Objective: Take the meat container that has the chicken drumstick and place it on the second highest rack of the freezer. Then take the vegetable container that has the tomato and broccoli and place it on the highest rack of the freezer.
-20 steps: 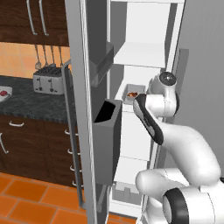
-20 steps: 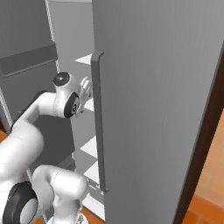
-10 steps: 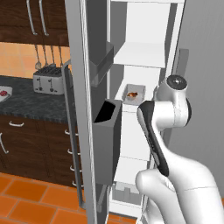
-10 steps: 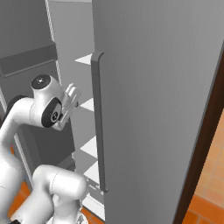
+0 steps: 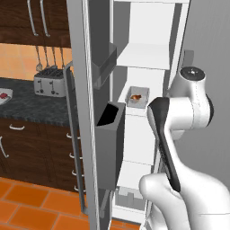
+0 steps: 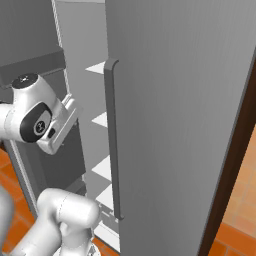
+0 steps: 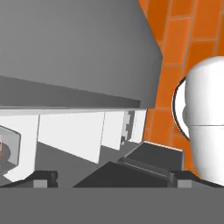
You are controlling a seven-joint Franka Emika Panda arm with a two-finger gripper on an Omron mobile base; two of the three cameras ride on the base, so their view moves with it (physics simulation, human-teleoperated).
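The gripper stands wide open, holding nothing. In the hand view the tray with the drumstick sits at nine o'clock, outside the left fingertip, on a white freezer shelf.

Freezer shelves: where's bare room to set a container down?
The highest rack looks bare right across. The rack below holds the meat container with the chicken drumstick at its left front; bare beside it. The door bins crowd the left.
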